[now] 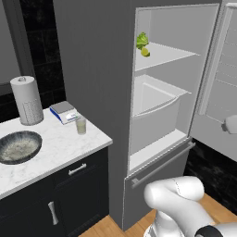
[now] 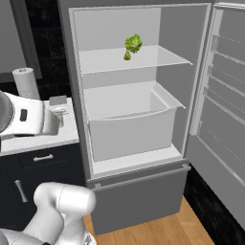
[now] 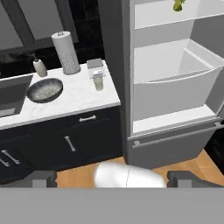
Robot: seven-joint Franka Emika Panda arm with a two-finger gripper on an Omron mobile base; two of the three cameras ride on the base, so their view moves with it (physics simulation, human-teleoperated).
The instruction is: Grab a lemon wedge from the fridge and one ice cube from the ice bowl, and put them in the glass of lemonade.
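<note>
Lemon wedge [image 1: 145, 52] sits on the fridge's [image 1: 97, 92] upper white shelf [image 1: 169, 54], near the shelf's middle, touching or just under the frilly green leafy vegetable [image 1: 141, 40]. Wedge is tiny, yellow-green, rounded; in the right base view it shows as a small dull yellow drop [image 2: 127, 56] below the leaf [image 2: 133, 43]. Rest of that shelf is bare to the right, open room above it. Below is a white drawer bin [image 2: 129, 125], then the fridge floor ledge. Fridge door [image 2: 225, 110] is swung wide open to the right, door racks bare.

Left of the fridge, the marble table [image 1: 55, 148] carries the glass of lemonade [image 1: 81, 125] near its right front edge, a scale [image 1: 65, 112] just behind it, the ice bowl [image 1: 18, 146] far left, paper towel roll [image 1: 28, 100] at the back. Soap dispenser [image 3: 40, 67] by the sink [image 3: 11, 94].

Claw [image 3: 111, 179] is low and well back from the fridge, fingertips [image 3: 43, 178] spread wide apart, nothing between them. Wedge lies far off, high and to the right of the claw, in hand view [image 3: 177, 5].
</note>
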